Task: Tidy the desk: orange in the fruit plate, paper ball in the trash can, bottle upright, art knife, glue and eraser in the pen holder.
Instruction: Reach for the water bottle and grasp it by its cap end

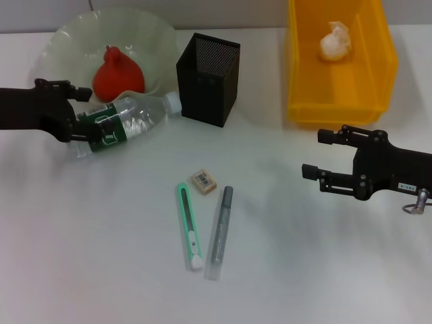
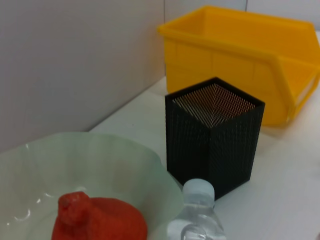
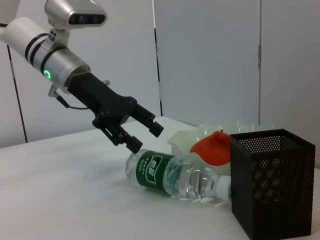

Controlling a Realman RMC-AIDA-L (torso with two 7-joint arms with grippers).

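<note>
1. Head view: left gripper [image 1: 86, 113], fingers spread, hovers above the lying bottle [image 1: 128, 121] at left; the orange [image 1: 117, 73] sits in the fruit plate [image 1: 152, 37]; right gripper [image 1: 322, 154], fingers released, hovers empty at right.
2. Left wrist view: pen holder [image 2: 215, 135] at centre, bottle cap below.
3. Right wrist view: bottle lies at lower centre.
</note>
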